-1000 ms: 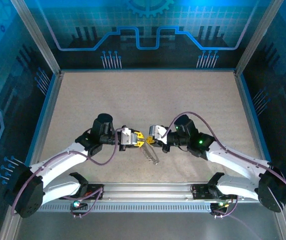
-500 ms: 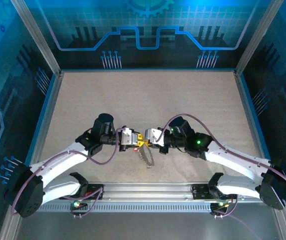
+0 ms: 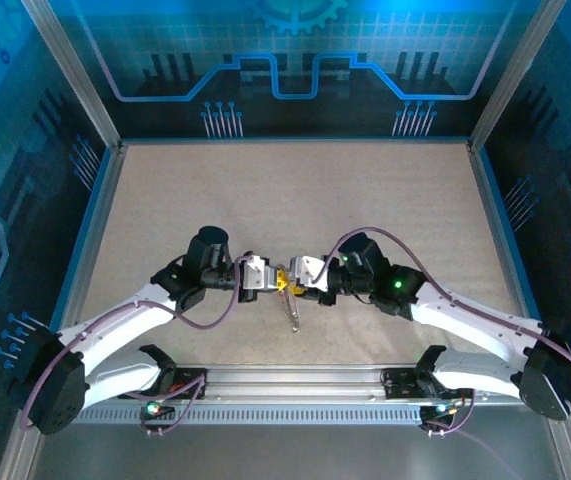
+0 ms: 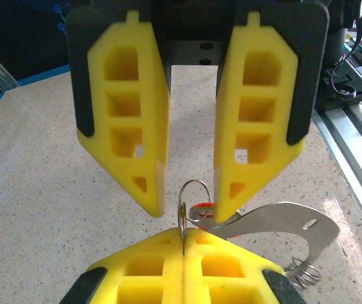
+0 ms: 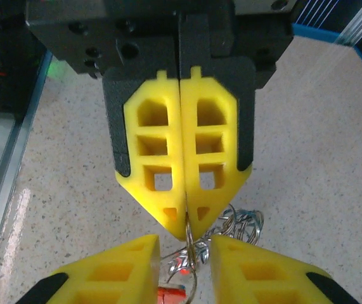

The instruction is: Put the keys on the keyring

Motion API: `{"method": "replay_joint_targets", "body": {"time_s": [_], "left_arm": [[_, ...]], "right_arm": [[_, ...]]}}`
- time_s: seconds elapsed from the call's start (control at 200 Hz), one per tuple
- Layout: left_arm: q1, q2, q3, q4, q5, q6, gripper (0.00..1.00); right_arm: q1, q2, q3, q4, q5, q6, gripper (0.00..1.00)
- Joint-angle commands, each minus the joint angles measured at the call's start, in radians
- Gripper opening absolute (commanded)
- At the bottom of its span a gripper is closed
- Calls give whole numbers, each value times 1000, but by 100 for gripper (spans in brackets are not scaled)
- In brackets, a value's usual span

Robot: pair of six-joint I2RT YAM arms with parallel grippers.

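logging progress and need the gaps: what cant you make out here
left wrist: red key mostly behind the right hand; whether it's on the ring is unclear
right wrist: a red key cut off by the bottom edge
top view: keys, ring too small to separate

We see a worktop (image 3: pixel 295 200) that is matt, finely grainy and speckled like stone, with a brushed metal rail (image 3: pixel 295 378) along its near edge. The left gripper (image 4: pixel 184 240) and right gripper (image 4: pixel 190 206) carry fingers (image 4: pixel 130 126) of matt yellow plastic backed by black plastic. The keyring (image 4: pixel 181 209) is thin glossy wire, the flat tab (image 4: pixel 276 225) is smooth satin metal, and the key (image 4: pixel 204 208) has a glossy red head.
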State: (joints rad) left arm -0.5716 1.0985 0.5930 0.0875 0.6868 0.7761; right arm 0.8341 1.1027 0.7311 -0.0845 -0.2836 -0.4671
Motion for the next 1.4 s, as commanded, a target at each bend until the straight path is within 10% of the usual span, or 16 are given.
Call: {"method": "replay_joint_targets", "body": {"time_s": [0.0, 1.221, 1.391], "left_arm": [[0, -22, 1, 84, 101, -53, 0], [7, -4, -57, 299, 167, -165, 0], [8, -9, 2, 66, 109, -28, 23]], "right_arm": [[-25, -38, -24, 41, -63, 22, 27], [-75, -6, -45, 109, -184, 75, 0], [-66, -20, -6, -6, -108, 34, 0]]}}
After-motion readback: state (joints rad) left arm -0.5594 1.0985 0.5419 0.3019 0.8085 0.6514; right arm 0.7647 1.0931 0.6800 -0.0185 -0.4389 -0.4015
